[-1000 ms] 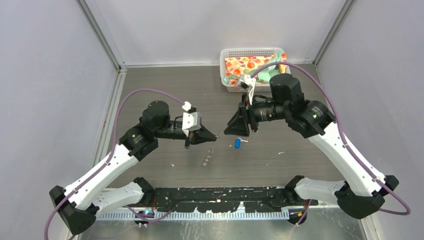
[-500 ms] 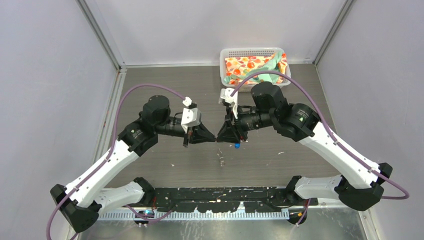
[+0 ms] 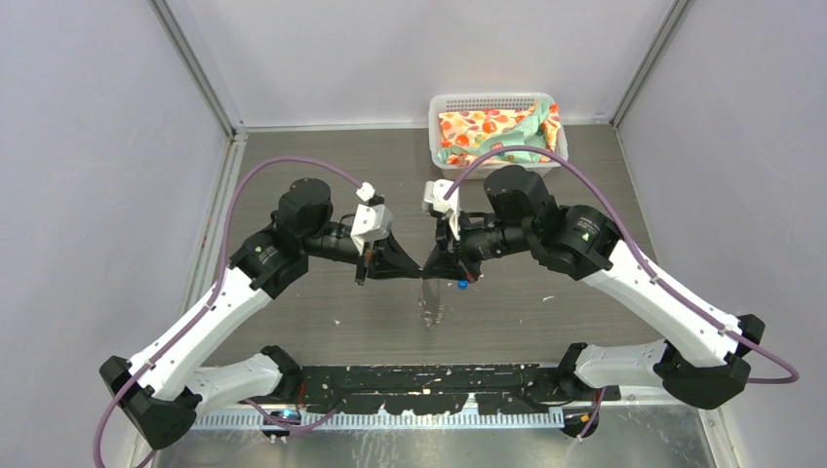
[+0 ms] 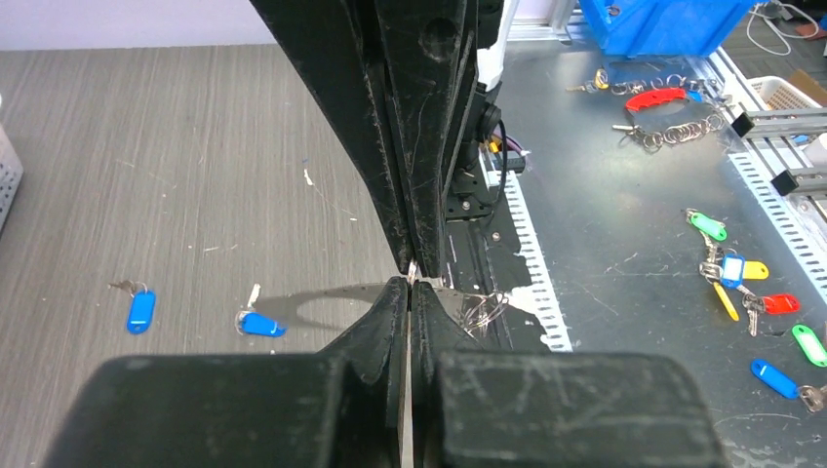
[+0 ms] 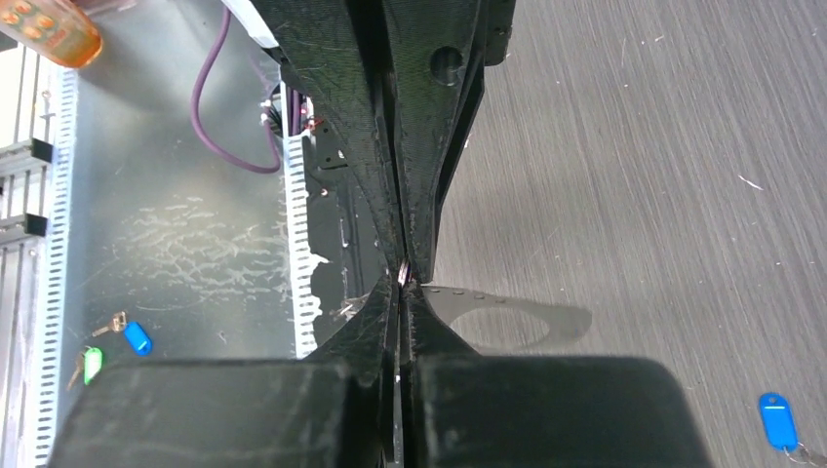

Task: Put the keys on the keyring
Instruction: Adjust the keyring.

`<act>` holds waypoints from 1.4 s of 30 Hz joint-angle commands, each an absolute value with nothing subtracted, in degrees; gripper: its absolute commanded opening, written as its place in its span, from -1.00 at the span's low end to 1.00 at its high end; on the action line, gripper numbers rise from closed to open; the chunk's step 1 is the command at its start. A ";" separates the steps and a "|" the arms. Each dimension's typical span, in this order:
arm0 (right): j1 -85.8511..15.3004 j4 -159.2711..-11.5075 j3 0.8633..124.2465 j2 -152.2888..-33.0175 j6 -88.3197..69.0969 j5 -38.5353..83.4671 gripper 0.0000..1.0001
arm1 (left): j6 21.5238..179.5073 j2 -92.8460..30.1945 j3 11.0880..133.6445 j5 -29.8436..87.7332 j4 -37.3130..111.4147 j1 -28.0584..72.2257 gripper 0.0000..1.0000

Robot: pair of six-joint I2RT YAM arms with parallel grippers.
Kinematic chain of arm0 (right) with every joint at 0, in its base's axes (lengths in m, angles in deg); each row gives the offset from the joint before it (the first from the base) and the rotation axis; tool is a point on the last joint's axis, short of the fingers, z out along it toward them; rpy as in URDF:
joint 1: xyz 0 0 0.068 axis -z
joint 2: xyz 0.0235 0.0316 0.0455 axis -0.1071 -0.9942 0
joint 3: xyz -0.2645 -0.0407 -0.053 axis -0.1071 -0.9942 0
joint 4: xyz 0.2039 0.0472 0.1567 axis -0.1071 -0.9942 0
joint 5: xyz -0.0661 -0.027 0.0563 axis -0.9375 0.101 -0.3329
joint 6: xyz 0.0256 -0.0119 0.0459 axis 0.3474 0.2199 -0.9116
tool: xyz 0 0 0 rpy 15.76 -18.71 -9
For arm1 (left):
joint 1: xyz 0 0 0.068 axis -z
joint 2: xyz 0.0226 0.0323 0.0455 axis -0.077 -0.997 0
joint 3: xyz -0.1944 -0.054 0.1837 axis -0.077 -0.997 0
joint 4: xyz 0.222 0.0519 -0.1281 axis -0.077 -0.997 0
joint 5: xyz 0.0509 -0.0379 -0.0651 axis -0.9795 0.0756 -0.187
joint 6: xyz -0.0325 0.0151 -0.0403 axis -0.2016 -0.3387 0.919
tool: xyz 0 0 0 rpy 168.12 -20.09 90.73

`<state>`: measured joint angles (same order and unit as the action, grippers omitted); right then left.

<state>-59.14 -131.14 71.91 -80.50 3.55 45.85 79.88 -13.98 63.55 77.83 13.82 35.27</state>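
Pincers meet tip to tip above the middle of the desk [image 3: 322, 156], the left pincer [image 3: 416, 267] reaching in from the left of the frame and the right pincer [image 3: 430, 272] from the right. Both are pressed narrow, with no gap between their fingers. The keyring [image 3: 430, 308] shows as a thin silvery loop just below the meeting point in the top view. In both wrist views its thin wire runs straight into the spot where the tips touch, and a small glint of metal sits pinched there. The left pincer nips the keyring at that end; whether the right one also grips it or only presses against it, I cannot tell. One blue key [image 3: 461, 285] peeps out on the desk just beside the right pincer's tip. The left wrist view has two keys lying flat at centre left. The nearer key [image 4: 261, 324] is just beside the end of a shadow on the desk, and the farther key [image 4: 141, 310] is well apart from it. A white basket [image 3: 488, 99] holding a flowered cloth [image 3: 478, 127] stands at the upper middle of the desk.
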 commanded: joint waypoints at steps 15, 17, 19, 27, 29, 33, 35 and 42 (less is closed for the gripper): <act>-59.93 -96.19 49.89 -62.97 -2.77 40.22 -0.98 | 85.41 -11.18 65.03 78.92 16.91 32.66 -0.20; -59.94 -93.80 48.81 -62.33 -2.72 40.56 -0.99 | 84.52 -10.50 64.01 78.02 16.73 31.58 -0.22; -59.94 -93.48 48.82 -62.33 -2.60 41.01 -0.98 | 83.45 -10.40 62.96 76.62 17.38 30.69 -0.26; -59.93 -93.68 49.26 -61.94 -2.27 41.02 -0.98 | 85.26 -11.64 60.59 77.60 21.65 29.60 -0.49; -59.94 -93.11 48.79 -61.79 -2.35 40.85 -0.98 | 90.10 -11.71 59.69 78.19 26.10 29.58 -0.48; -59.93 -90.18 47.32 -61.79 -2.74 40.32 -0.98 | 99.71 -12.87 59.40 81.27 33.82 29.68 -0.40; -59.90 -88.65 46.69 -61.90 -4.13 40.30 -0.98 | 103.37 -13.13 59.33 81.36 37.25 29.64 -0.37; -59.94 -82.07 43.95 -61.52 -6.00 38.19 -0.98 | 104.25 -12.22 59.33 86.20 38.54 30.54 -0.28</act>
<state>-59.77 -91.19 44.94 -63.06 -4.45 40.78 101.89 -13.33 59.35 80.91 34.32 29.95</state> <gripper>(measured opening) 0.026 0.351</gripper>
